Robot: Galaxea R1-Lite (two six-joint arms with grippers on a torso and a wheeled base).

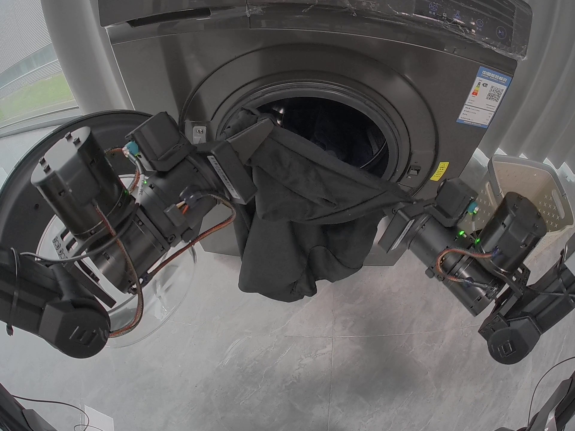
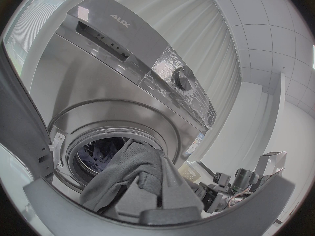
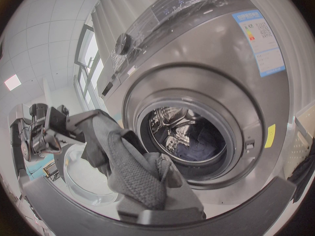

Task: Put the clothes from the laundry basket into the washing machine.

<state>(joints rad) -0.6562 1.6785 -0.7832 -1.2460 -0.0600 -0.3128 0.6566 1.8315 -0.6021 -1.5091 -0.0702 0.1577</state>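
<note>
L fingers (image 1: 257, 136): pinching one end of dark garment (image 1: 299, 211), at washing machine (image 1: 335, 49) mouth rim.
R fingers (image 1: 400, 212): pinching other end, lower.
garment: stretched btwn both, rest hanging below.
laundry basket (image 1: 527, 190): well to the right of R fingers.

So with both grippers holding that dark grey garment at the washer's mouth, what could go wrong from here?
Most of the dark grey knit garment hangs below the round drum opening of the silver washing machine, so it may end up draped outside or drop to the grey tiled floor. It is stretched between the left gripper and right gripper; uneven release might drag it back out.
</note>
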